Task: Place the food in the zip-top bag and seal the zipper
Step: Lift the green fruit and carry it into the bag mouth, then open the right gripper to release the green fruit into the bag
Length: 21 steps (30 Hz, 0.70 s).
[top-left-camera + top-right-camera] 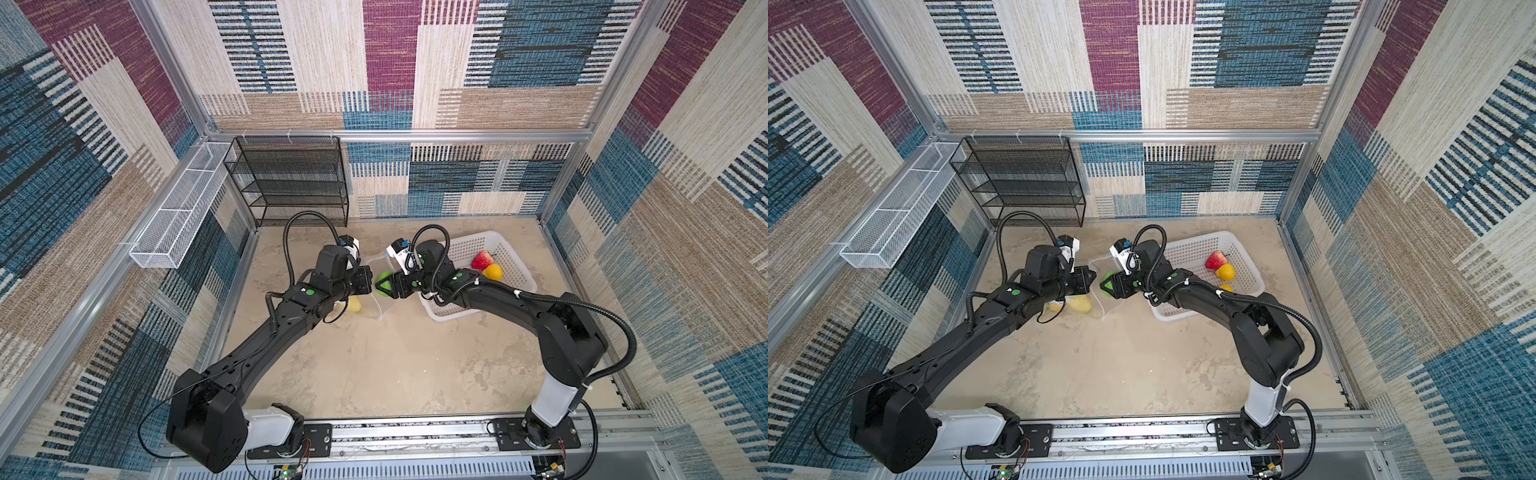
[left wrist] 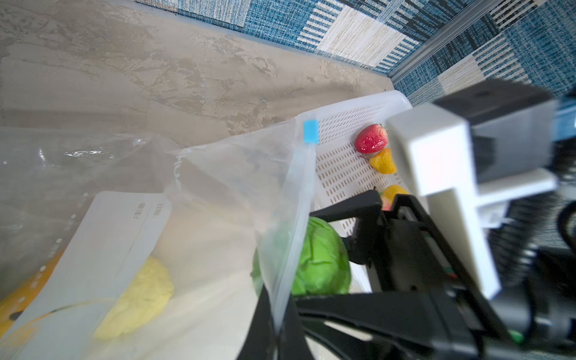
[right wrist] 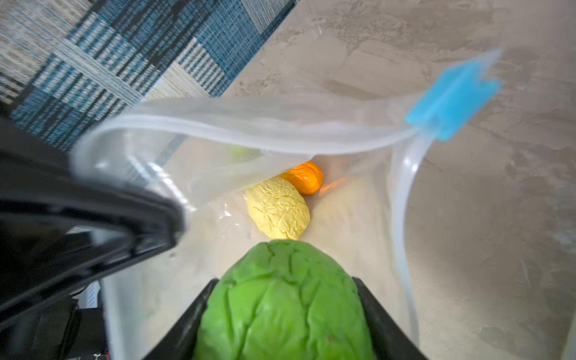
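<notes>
Right gripper (image 3: 285, 279): jaws partway apart, clamped on the green toy vegetable (image 3: 283, 305). One finger sits on each flank and the vegetable's nose pokes out past the fingertips. It is right at the mouth of the zip-top bag (image 2: 218, 187). In the left wrist view part of the green shows through the bag film, the rest is outside.

Left gripper (image 2: 276, 330): closed tight, pinching the bag's mouth edge. The zipper (image 3: 249, 124) strip runs out from between its fingers. That lip is lifted, so the mouth gapes toward the right gripper. In both top views the two grippers are nearly nose to nose at mid-table, with the green piece between them.

The zipper is unsealed and its two tracks are spread wide. The light-blue slider (image 3: 452, 99) is parked at the far end where the tracks meet.

Inside the bag, deeper than the green piece:
- a pale yellow wrinkled piece (image 3: 277, 212), just beyond the green one
- an orange piece (image 3: 307, 177), touching the yellow one

The white label (image 2: 109, 249) is on the bag's upper face, over the yellow piece.

The white basket (image 1: 519, 266) is under and behind the right arm, beside the bag mouth. A red strawberry (image 1: 482, 259) and an orange-yellow fruit (image 1: 493, 272) lie in it, touching. A further yellow piece (image 1: 1226, 287) is half hidden by the arm.

The bag and basket rest on the beige table (image 1: 395, 365).
</notes>
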### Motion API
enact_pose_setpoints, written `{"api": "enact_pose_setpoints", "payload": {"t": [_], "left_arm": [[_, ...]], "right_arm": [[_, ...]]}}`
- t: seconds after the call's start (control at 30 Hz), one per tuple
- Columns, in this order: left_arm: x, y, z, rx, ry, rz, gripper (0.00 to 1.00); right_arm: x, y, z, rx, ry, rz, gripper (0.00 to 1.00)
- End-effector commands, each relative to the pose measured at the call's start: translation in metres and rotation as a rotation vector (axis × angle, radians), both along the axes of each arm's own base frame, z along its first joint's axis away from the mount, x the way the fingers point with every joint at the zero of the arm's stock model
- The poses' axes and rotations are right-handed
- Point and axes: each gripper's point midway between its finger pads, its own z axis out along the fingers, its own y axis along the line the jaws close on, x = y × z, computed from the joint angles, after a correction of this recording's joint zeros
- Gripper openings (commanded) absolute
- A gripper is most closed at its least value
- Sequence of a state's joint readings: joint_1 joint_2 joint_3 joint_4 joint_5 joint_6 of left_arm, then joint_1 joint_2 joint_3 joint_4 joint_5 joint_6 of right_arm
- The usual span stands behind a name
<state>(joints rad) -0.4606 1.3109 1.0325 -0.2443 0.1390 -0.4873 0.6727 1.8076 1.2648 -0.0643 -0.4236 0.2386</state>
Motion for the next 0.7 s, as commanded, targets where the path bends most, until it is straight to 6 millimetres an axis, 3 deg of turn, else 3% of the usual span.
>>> {"api": "enact_pose_setpoints", "payload": {"t": [0.0, 0.2, 0.33, 0.67], "left_arm": [[-0.001, -0.001, 0.006, -0.012, -0.014, -0.01, 0.0], [-0.002, -0.001, 0.008, -0.011, -0.018, -0.01, 0.0], [-0.002, 0.0, 0.008, -0.01, -0.018, -0.009, 0.0], [-0.002, 0.0, 0.007, -0.008, -0.018, -0.006, 0.0]], "right_arm": [[0.012, 0.006, -0.011, -0.032, -0.015, -0.046, 0.55], [0.015, 0.007, -0.037, -0.114, -0.003, -0.08, 0.6], [0.012, 0.009, -0.039, -0.117, 0.0, -0.075, 0.72], [0.009, 0.005, -0.001, -0.063, -0.056, -0.086, 0.81]]}}
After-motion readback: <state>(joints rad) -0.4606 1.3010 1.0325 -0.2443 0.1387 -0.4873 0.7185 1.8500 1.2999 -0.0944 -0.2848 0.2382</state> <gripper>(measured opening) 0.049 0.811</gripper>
